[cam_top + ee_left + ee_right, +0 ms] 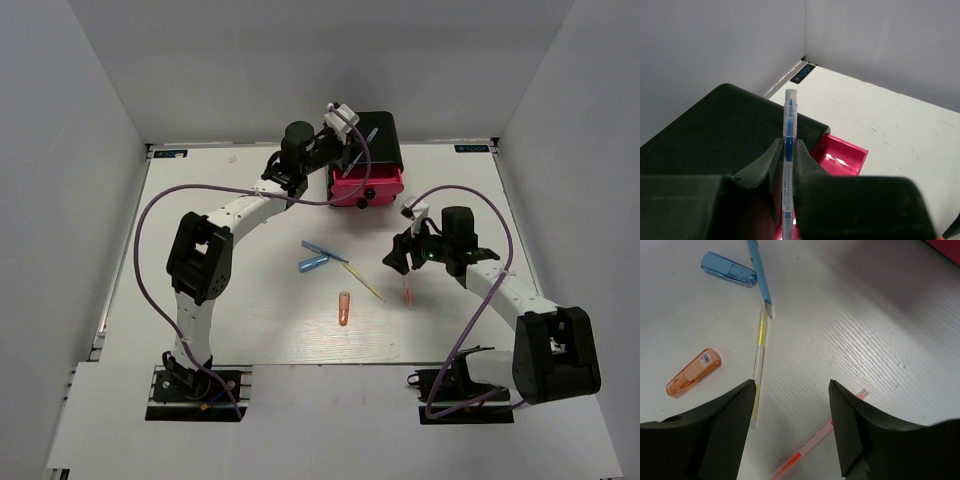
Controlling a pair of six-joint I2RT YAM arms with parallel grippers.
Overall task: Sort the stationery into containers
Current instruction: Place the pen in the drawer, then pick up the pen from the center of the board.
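Note:
My left gripper (357, 140) is shut on a thin blue pen (788, 130) and holds it upright over the black box with pink drawers (385, 150). The box's dark top (715, 130) lies under the fingers, and one pink drawer (842, 156) stands pulled open. My right gripper (792, 390) is open and empty, low over an orange-red pen (826, 436) on the table. A yellow-green pen (759, 357), a blue pen (760, 275), a blue capped marker (729, 269) and an orange marker (694, 372) lie to its left.
The loose pens lie in the middle of the white table (220, 300), left of the right arm. Grey walls enclose the table on three sides. The box stands at the back centre, near the rear wall.

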